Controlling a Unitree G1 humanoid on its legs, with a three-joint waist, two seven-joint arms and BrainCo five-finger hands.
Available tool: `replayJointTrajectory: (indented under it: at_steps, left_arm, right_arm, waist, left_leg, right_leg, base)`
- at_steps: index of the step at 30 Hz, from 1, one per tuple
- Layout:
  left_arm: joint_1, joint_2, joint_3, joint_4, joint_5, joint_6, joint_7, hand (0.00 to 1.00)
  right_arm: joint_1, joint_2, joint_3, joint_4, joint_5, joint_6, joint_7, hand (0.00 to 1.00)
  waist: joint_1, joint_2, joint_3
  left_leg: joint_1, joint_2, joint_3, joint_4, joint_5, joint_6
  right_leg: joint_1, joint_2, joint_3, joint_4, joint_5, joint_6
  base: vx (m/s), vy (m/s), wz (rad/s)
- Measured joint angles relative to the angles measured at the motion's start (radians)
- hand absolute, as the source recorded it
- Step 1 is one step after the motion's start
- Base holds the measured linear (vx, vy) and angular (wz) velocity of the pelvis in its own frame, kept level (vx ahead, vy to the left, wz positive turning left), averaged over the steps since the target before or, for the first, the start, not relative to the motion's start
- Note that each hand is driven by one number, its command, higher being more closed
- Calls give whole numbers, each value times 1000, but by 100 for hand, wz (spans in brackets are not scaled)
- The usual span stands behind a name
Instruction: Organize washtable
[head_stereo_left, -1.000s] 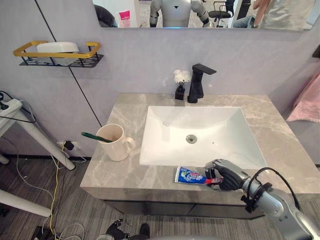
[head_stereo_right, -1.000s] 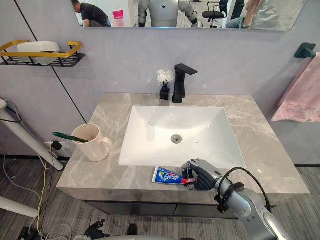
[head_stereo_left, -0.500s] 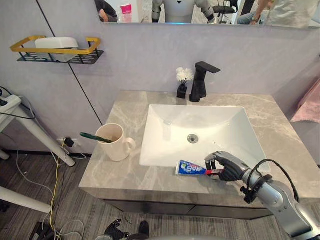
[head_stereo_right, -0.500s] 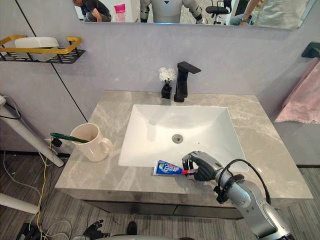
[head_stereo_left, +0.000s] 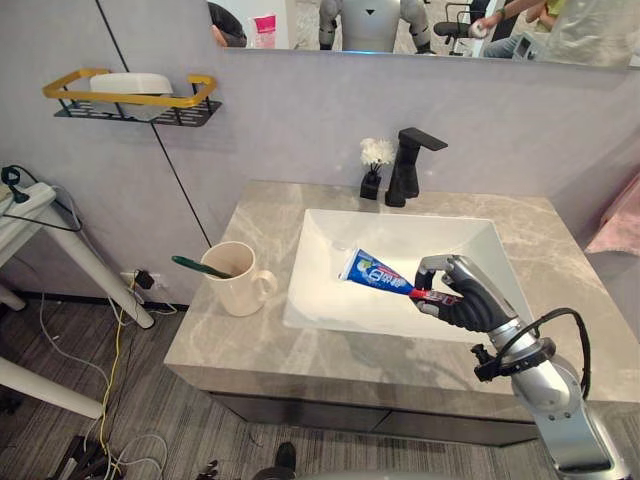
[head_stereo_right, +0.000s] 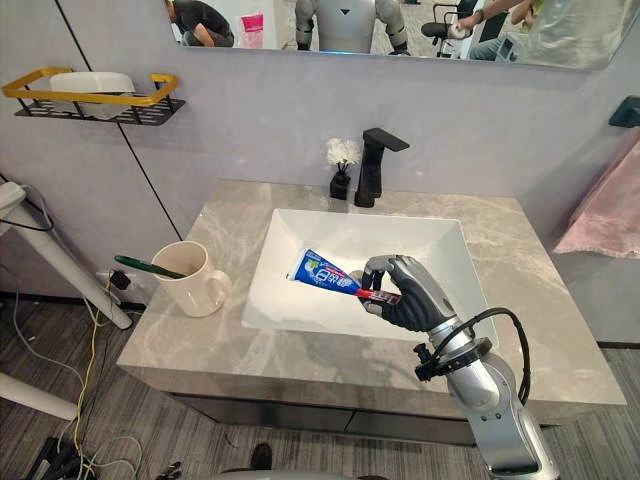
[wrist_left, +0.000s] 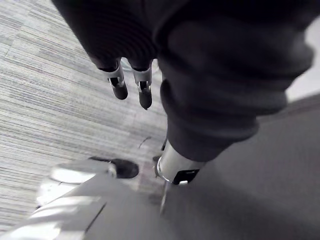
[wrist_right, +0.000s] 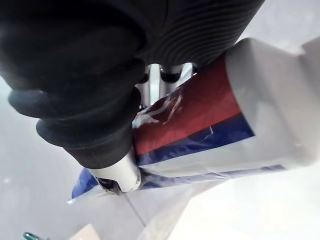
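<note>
Toothpaste tube lifted off table, now above sink; right robot hand clamped on cap end, likely bound for mug.

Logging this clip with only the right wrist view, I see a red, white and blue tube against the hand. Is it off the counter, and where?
Observer: Yes. The right hand is curled round the red end of the toothpaste tube and holds it in the air over the sink.
Operator: Where might it belong?
Observer: A cream mug stands on the countertop to the left of the sink, with a green toothbrush leaning in it.
Operator: Is the other hand busy?
Observer: No. The left hand hangs low above the floor, with its fingers relaxed and holding nothing.
</note>
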Motion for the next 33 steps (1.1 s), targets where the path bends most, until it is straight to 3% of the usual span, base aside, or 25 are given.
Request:
replayJointTrajectory:
  at_steps: [5,10,14,19,22,26,33]
  left_arm:
    - [64,2,208,-332,-48,-29,72,0]
    - [110,-26,404,-903,-89,-95,161,0]
    - [110,-67,461,-1210,-85,-128,215,0]
    - [110,-103,443,-1494,-109,-180,213,0]
    - [110,-139,347,-1651,-118,-203,195,0]
    - [127,-151,261,-1746,-123,-212,162,0]
    - [148,-148,63,-1872,-275,-215,74,0]
  right_arm:
    - [29,47,0,-46,0,-15,-13,100]
    - [90,88,-5,-51,0,-19,-13,100]
    - [94,101,-15,-51,2,-8,-2,100]
    - [95,131,-16,-50,19,17,1,100]
    - [98,172,-14,-51,19,28,0,100]
    - [96,195,-6,-51,18,30,-1,100]
    - [26,218,43,-51,18,32,-18,100]
  waist:
    - [20,8,0]
    - [53,15,-2]
    - [57,42,-12]
    - [56,61,-26]
    - [54,68,-30]
    - [54,67,-31]
    - [55,66,-32]
  left_leg:
    - [-31,-3,-25,0,5,-8]
    - [-49,-11,-50,0,9,-12]
    - [-53,-19,-59,0,9,-12]
    - [-54,-21,-60,0,9,-11]
    - [-51,-21,-61,0,11,-9]
    - [-47,-21,-68,0,13,-7]
    - [-46,-23,-82,1,27,-7]
  right_leg:
    - [-19,1,-27,11,-9,0]
    - [-19,-1,-58,10,-9,1]
    - [-15,-7,-63,11,-10,0]
    - [-14,-9,-62,13,-10,-1]
    - [-15,-9,-62,24,-19,-3]
    - [-15,-9,-73,30,-24,-2]
    - [-13,-11,-86,46,-26,2]
  base:
    - [8,-26,16]
    - [52,-27,17]
    - [29,-15,9]
    - [-7,-4,0]
    - [-24,-14,1]
    - [-43,-26,5]
    - [-20,-16,5]
